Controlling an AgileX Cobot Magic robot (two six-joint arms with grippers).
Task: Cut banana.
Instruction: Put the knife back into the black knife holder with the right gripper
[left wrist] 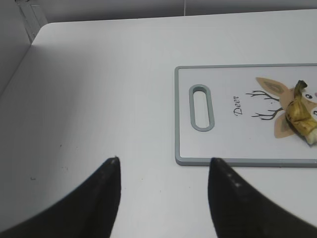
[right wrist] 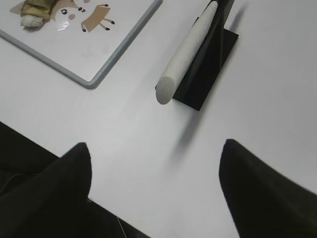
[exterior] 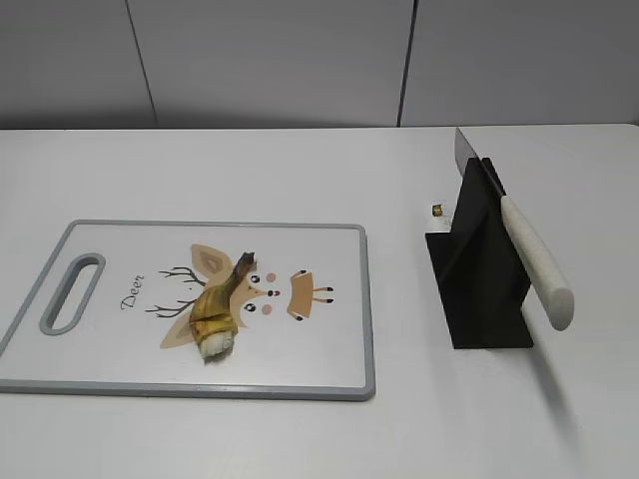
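Note:
The banana (exterior: 217, 311), a short yellow piece with brown blotches and a dark stem, lies on the white cutting board (exterior: 120, 369) over the deer print. It also shows in the left wrist view (left wrist: 301, 114) and the right wrist view (right wrist: 35, 11). A knife with a white handle (exterior: 536, 261) rests slanted in a black stand (exterior: 479, 289); the handle also shows in the right wrist view (right wrist: 185, 54). My left gripper (left wrist: 164, 161) is open over bare table left of the board. My right gripper (right wrist: 156, 146) is open near the table's front edge, below the knife handle. Neither gripper shows in the exterior view.
The cutting board has a grey rim and a handle slot (exterior: 72, 291) at its left end, also in the left wrist view (left wrist: 202, 107). A small gold object (exterior: 437, 210) lies behind the stand. A grey wall stands behind the table.

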